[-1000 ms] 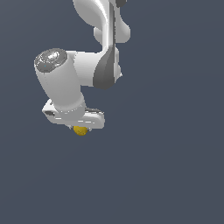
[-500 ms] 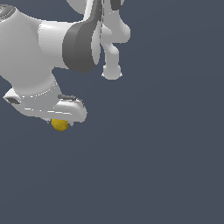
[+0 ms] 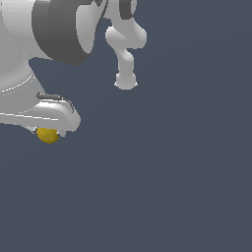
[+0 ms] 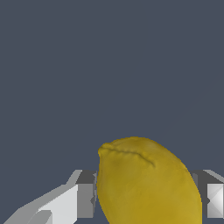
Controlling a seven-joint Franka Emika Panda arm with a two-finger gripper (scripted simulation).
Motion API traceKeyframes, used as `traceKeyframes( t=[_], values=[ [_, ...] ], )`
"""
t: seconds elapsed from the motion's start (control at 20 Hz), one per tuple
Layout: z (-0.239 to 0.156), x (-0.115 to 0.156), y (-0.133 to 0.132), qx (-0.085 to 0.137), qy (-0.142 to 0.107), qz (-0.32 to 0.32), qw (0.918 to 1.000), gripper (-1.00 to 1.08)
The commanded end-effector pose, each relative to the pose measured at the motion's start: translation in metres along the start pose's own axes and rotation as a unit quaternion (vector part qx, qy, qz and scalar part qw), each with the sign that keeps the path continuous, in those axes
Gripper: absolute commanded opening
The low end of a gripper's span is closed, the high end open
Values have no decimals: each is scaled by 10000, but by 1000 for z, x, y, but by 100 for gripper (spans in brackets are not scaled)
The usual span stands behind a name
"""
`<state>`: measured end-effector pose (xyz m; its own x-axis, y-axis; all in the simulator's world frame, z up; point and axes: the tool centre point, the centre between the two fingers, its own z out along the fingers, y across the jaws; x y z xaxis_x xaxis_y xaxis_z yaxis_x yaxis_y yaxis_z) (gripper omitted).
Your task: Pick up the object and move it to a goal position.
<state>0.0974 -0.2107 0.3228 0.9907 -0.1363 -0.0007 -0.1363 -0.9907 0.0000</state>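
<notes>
Exterior view: the white and grey arm (image 3: 54,29) is the biggest thing here, its thick upper body taking up the exterior view's top left corner and running off the edge of the picture. A thinner white link (image 3: 125,47) hangs down a little to the exterior view's right of that bulk and ends in a rounded tip. Behind everything is a plain dark blue-grey backdrop (image 3: 172,172) with no visible edge or marking.

Below the arm's big body sits the flat white hand with a dark trim line on its upper side, and under it the gripper (image 3: 49,132) points downward. The yellow lemon (image 3: 48,136) peeks out just beneath the hand, its top hidden by the white housing, near the exterior view's left edge and about halfway down.

In the wrist view the lemon (image 4: 146,183) fills the space between the two fingers (image 4: 85,194), one on each side of it, with the second finger only partly showing at the picture's edge. Seen this close, its skin is smooth and mustard-coloured, with a small creased dimple on its far end, and it looks more egg-shaped than round. Both fingers press against its sides, so the gripper is clamped on the lemon, which hangs clear of any surface.
</notes>
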Motion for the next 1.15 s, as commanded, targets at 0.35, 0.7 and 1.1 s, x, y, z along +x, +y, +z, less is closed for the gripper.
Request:
traceKeyframes(
  t=[0.35,0.7,1.1],
  values=[
    [-26,11,16,0,3,-2,10000,-100],
    [-34,14,21,0,3,0,10000,-100],
    [-36,15,23,0,3,0,10000,-100]
  ],
)
